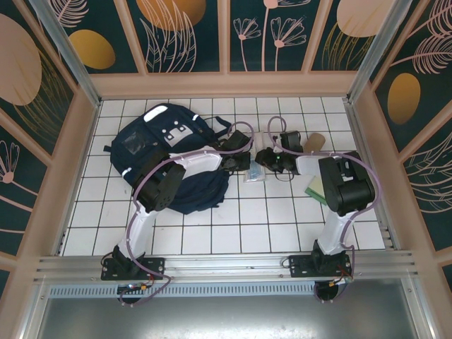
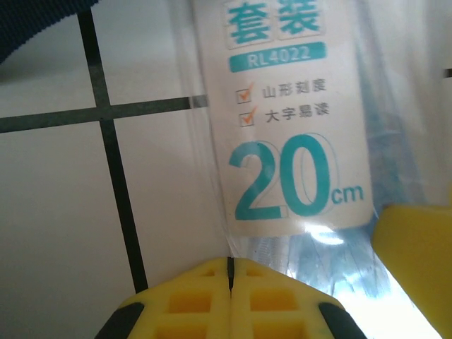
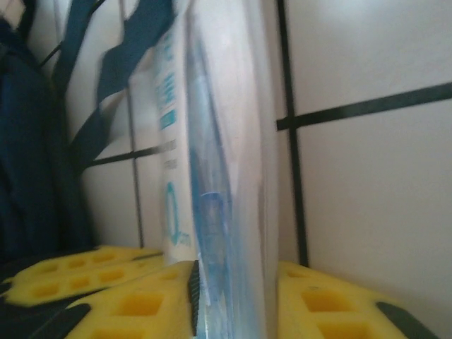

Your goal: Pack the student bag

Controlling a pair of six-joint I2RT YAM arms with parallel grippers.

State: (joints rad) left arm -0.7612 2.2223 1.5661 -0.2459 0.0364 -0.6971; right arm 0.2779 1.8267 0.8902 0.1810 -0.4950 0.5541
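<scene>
— Well, where does the student bag point(image 1: 152, 138) lie?
— Flat on the left half of the white tiled table point(image 1: 268, 226), partly under the left arm.
— And the claws?
— The left claw point(image 2: 230, 267) is pressed shut at the edge of a clear ruler packet point(image 2: 296, 141); whether it pinches plastic is unclear. The right claw point(image 3: 233, 296) stands narrow, gripping that packet edge-on between its yellow pads point(image 3: 134, 304)
</scene>
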